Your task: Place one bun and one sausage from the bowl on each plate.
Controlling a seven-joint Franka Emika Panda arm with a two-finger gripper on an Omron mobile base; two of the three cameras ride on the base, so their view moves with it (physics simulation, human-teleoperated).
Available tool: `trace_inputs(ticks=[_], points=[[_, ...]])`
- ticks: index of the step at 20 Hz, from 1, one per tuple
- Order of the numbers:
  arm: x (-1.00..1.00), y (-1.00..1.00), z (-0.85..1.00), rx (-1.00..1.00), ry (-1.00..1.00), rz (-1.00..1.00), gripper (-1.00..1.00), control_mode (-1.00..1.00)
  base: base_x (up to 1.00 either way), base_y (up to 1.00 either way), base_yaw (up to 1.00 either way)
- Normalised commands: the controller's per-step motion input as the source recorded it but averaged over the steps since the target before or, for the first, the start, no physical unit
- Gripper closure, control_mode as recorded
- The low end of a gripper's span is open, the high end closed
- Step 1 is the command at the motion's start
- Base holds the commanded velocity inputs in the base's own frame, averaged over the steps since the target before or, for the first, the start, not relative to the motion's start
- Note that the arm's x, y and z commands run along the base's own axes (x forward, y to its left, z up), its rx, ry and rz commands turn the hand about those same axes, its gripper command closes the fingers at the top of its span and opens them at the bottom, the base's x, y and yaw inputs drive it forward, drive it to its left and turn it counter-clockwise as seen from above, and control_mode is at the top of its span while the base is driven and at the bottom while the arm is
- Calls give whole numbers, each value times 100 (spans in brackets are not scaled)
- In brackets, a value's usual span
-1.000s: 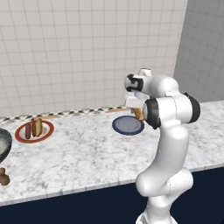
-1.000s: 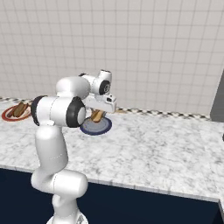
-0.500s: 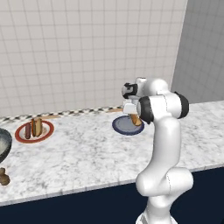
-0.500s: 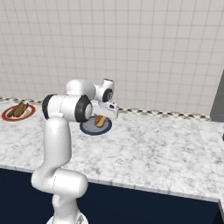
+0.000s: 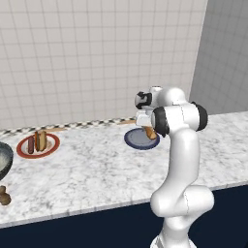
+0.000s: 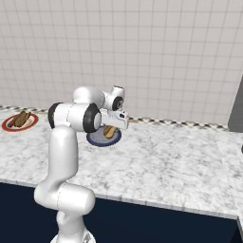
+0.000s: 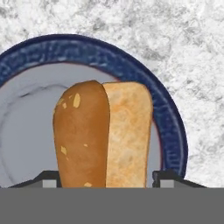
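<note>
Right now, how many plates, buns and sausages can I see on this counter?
Plates: 2, the red-rimmed plate and the navy plate
Buns: 2, the plated bun and the held bun between the fingers
Sausages: 1, the sausage
Total: 5

arm: folded forward, elbow high | claw: pointing down, fingers gripping

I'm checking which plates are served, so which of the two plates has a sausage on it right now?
The red-rimmed plate, far left: it carries a sausage beside a bun. The dark blue plate has no sausage.
</note>
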Motion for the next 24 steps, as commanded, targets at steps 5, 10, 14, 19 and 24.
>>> trace_inputs(ticks=[5,10,14,19,24], points=[[0,0,2,0,0,0,-100,-100,0,0,0],[-18,0,23,0,0,0,-100,-100,0,0,0],[-79,0,52,0,0,-1,-100,-100,0,0,0],[-100,0,51,0,0,0,-100,-100,0,0,0],[-100,0,43,0,0,0,-100,-100,0,0,0]])
